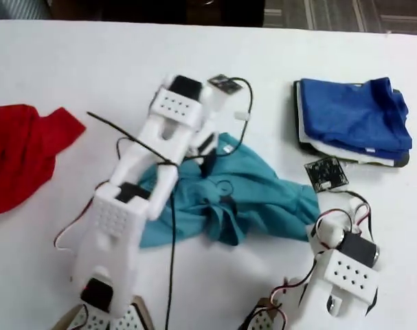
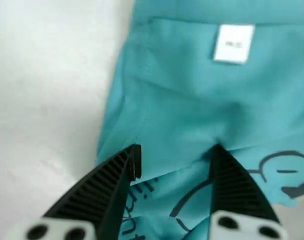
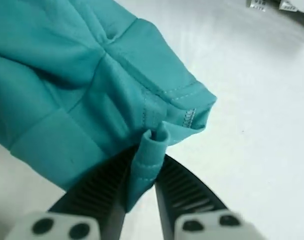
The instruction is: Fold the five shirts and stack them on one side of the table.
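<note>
White tabletop [image 1: 71, 62] held the crumpled teal shirt [image 1: 249, 189] at its middle, where the right gripper [image 3: 141, 165] was pinched tight on a fold of hem (probably to draw it flat) while the left gripper [image 2: 174, 160] hung over the fabric near the label, jaws spread and holding nothing.
</note>
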